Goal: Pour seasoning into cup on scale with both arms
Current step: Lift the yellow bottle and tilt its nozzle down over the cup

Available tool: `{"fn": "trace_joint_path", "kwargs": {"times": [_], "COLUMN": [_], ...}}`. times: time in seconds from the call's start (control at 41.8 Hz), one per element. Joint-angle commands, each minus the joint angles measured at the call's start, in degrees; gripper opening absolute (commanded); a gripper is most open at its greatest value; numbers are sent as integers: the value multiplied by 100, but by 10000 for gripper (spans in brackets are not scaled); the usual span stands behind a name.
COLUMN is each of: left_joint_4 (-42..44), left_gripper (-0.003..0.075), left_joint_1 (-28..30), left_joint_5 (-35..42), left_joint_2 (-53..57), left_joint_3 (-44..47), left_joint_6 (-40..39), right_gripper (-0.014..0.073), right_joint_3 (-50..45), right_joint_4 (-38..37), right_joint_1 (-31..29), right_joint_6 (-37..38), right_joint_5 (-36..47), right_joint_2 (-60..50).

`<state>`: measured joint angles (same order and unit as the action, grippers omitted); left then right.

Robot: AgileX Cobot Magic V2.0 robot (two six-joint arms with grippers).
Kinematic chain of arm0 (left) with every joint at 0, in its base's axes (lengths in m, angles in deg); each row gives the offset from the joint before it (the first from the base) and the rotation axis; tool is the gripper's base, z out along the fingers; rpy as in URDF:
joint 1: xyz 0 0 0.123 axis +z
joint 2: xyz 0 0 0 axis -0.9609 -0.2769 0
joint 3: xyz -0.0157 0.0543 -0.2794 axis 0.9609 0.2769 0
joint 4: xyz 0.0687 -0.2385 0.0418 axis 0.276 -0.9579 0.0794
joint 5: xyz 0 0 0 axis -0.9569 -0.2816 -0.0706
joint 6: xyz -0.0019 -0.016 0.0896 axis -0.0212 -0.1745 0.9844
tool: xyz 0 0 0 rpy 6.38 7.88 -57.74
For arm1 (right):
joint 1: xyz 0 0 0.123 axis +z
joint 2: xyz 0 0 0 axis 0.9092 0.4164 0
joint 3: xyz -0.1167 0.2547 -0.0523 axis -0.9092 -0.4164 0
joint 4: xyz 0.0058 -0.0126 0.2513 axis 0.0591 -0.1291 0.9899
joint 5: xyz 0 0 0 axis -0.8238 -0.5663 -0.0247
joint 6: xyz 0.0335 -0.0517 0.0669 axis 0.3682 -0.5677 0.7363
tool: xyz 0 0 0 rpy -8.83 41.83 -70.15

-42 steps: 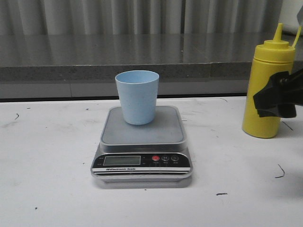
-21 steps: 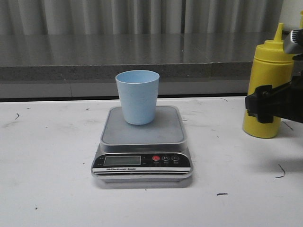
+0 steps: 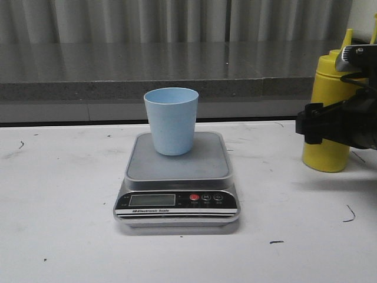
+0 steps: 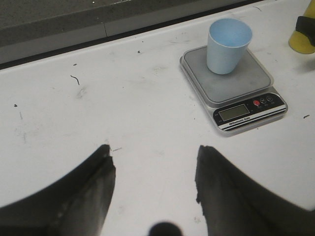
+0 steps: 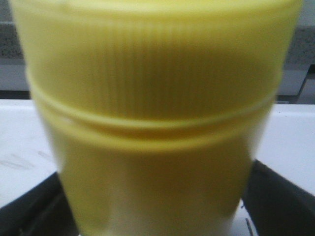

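Early stage. Small pale blue tapered plastic cup (image 3: 171,120) already upright on grey platform of flat silver digital kitchen scale (image 3: 177,183), near table centre. No pouring done yet; grasp, lift, tilt over cup all outstanding.

Tall yellow plastic squeeze bottle with pointed nozzle (image 3: 333,106) upright on white table (image 3: 59,206) at far right, well apart from scale. Black two-finger right gripper (image 3: 318,125) level with bottle's mid-body, reaching in from right edge. In right wrist view, bottle (image 5: 152,113) fills frame between both dark fingers (image 5: 280,201); jaws spread either side, contact not confirmable, judged not yet clamped.

Black left gripper (image 4: 155,191) raised over bare table on left side, angled toward scale (image 4: 234,83), jaws released, holding nothing.
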<state>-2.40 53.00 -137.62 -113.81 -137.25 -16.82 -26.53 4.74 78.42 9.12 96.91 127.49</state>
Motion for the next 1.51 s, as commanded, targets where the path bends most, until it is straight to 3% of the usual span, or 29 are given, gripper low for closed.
{"fn": "trace_joint_path", "kwargs": {"times": [0.0,0.143,0.239,0.311,0.645,0.908,1.076,1.219,1.482], "left_joint_4": [-12,-12,-12,-12,-12,-12,-12,-12,-12], "left_gripper": [364,364,364,364,364,364,364,364,364], "left_joint_1": [17,17,17,17,17,17,17,17,17], "left_joint_5": [421,421,421,421,421,421,421,421,421], "left_joint_2": [-35,-35,-35,-35,-35,-35,-35,-35,-35], "left_joint_3": [-130,-130,-130,-130,-130,-130,-130,-130,-130], "left_joint_6": [-77,-77,-77,-77,-77,-77,-77,-77,-77], "right_gripper": [643,593,427,363,366,362,362,360,360], "right_joint_3": [305,451,446,440,501,1391,2487,3408,4292], "right_joint_4": [20,25,25,20,-341,-534,-1371,-2314,-4420], "right_joint_1": [-34,-34,-34,-34,-34,-27,122,593,1510], "right_joint_6": [-48,-48,-48,-48,-422,-1505,-2020,-2083,-1353], "right_joint_5": [545,502,479,454,-1633,-4416,-6551,-8194,-9580], "right_joint_2": [-27,100,100,70,-1421,-2524,-2698,-2540,-1998]}}
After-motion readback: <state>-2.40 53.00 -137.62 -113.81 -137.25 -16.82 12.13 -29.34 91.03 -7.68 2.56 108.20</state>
